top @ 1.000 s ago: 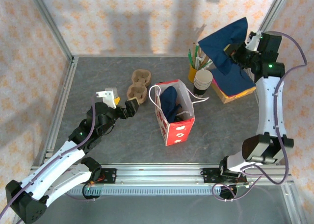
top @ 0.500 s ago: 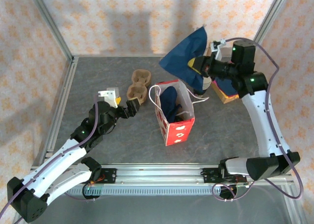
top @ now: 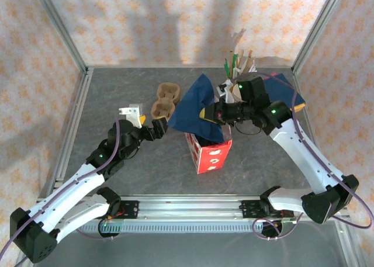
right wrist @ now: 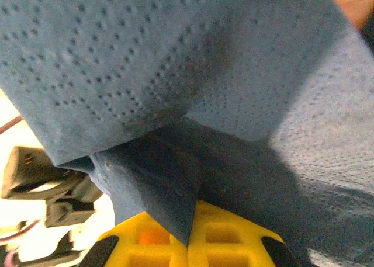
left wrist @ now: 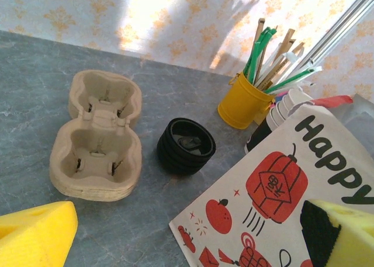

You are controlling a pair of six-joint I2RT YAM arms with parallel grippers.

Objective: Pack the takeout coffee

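**Napkin held over the bag, coffee seemingly already packed**

Nearest, the left gripper (top: 156,128) is held with its jaws wide and empty, to the left of the standing paper bag (top: 209,153). Above the bag's mouth a blue napkin (top: 188,108) is pinched between the closed jaws of the right gripper (top: 205,114). If the napkin is released askew, the mouth may be covered or the napkin left draped outside, and the light bag could be tipped by a low pass of the arm. "Happy" is printed on the bag beside a red lantern; no brand can be read. Beyond lie a stack of black lids (left wrist: 186,145) and the cup carriers (left wrist: 99,141). The takeout coffee (left wrist: 256,141) is judged to be already inside the bag, where it could be knocked by the right arm.
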